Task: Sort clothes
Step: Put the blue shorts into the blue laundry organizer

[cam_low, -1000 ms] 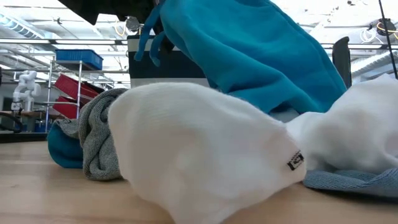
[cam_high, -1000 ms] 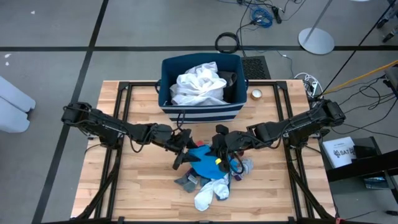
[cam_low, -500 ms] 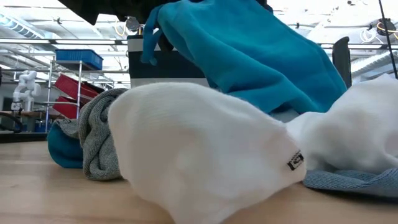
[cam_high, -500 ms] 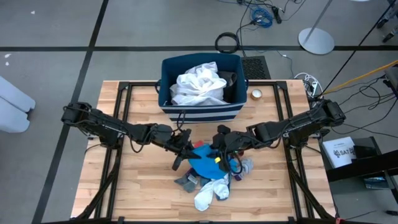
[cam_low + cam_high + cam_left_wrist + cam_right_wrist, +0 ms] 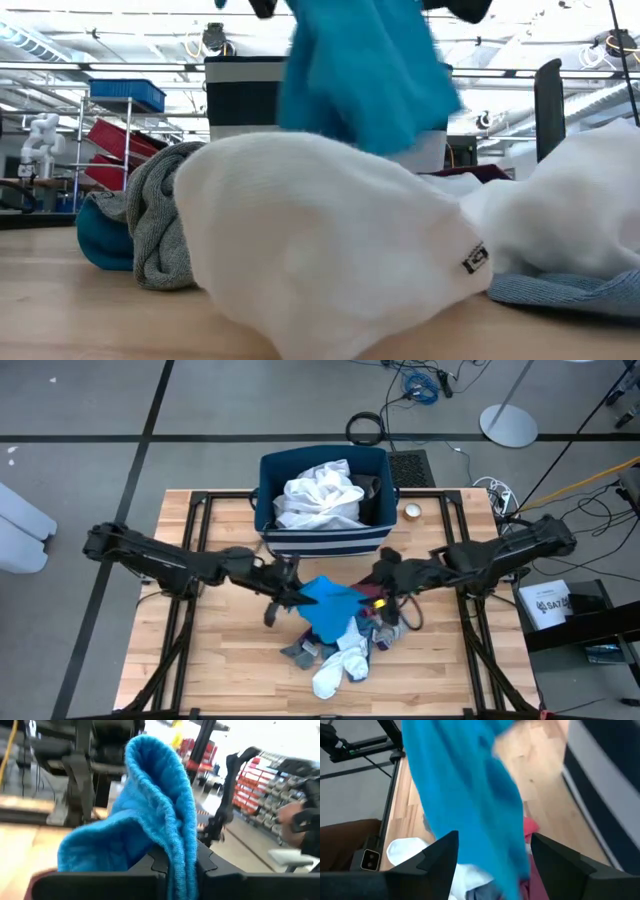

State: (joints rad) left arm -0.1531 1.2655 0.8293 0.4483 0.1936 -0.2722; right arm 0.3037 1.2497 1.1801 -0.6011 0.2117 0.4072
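Observation:
A bright blue garment point(image 5: 325, 600) hangs above the pile of clothes in the middle of the table, with my left gripper point(image 5: 282, 588) shut on its left end. In the low view the blue garment point(image 5: 360, 70) is up in the air, and a white sock point(image 5: 320, 250) hides its lower end. My right gripper point(image 5: 388, 573) stands open just right of the garment; whether it touches the cloth I cannot tell. Below lie white socks point(image 5: 338, 665), grey socks point(image 5: 300, 652) and a maroon piece point(image 5: 376, 600). My left gripper pinches a bunched fold of the blue garment point(image 5: 172, 845) between its two fingers; several layers bulge up over the fingers. The fingers come from the table's left, roughly level. The rest of the garment hangs slack below and to the right of the hold.
The navy bin with white stripes point(image 5: 325, 540) stands just beyond both grippers, with white clothes point(image 5: 320, 495) inside. A small tape roll point(image 5: 412, 512) lies right of the bin. Black frame rails point(image 5: 190, 610) run along the table's left and right sides.
My left gripper has shut on the blue garment's left end and lifted it. My right gripper has opened, let the garment go and drawn back toward the table's right edge. The garment, earlier spread between both grippers, now hangs narrow from the left one.

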